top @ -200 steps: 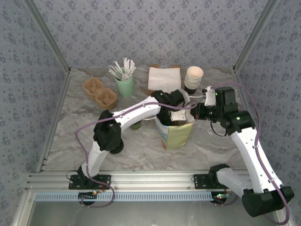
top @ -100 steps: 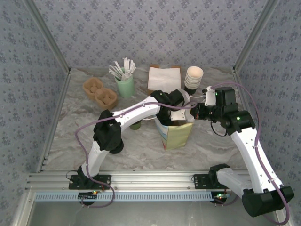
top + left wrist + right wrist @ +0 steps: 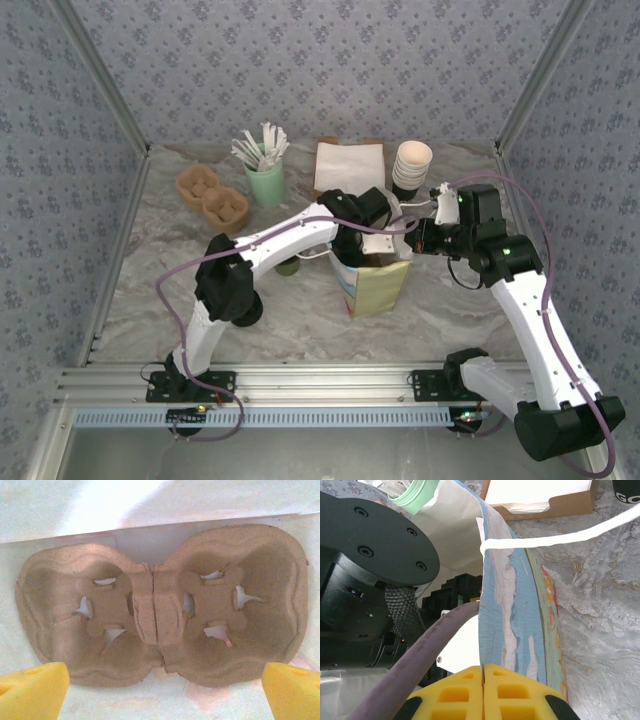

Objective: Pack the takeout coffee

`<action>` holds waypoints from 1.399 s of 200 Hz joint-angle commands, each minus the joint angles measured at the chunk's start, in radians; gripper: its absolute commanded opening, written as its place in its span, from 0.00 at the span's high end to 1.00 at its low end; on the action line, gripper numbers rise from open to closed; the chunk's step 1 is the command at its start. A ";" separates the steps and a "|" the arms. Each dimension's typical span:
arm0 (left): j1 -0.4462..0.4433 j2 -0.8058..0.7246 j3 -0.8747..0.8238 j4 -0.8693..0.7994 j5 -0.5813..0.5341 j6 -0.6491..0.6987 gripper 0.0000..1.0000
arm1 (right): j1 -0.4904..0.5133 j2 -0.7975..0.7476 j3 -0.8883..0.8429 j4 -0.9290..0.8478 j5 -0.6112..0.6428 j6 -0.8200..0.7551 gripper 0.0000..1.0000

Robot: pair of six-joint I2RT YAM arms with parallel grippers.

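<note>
Outside the bag [image 3: 378, 288], takeout coffee [image 3: 288, 266] stands apart from the left gripper [image 3: 162, 692].

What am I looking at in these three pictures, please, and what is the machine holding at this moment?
These are two robot arms bolted at the near edge of a table. One picture comes from a camera overhead, the other two from cameras on each wrist. On it stand a paper bag, a mint cup of white sticks, cream cups, a box of napkins, spare carriers and a small green coffee cup, half hidden under the left arm. The left fingers hang open inside the bag above a cardboard carrier on its floor. The right fingers pinch the bag's edge.
</note>
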 commanded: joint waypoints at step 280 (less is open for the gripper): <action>-0.002 -0.262 0.464 -0.095 -0.213 -0.341 0.05 | -0.005 -0.019 -0.018 -0.005 0.044 0.040 0.93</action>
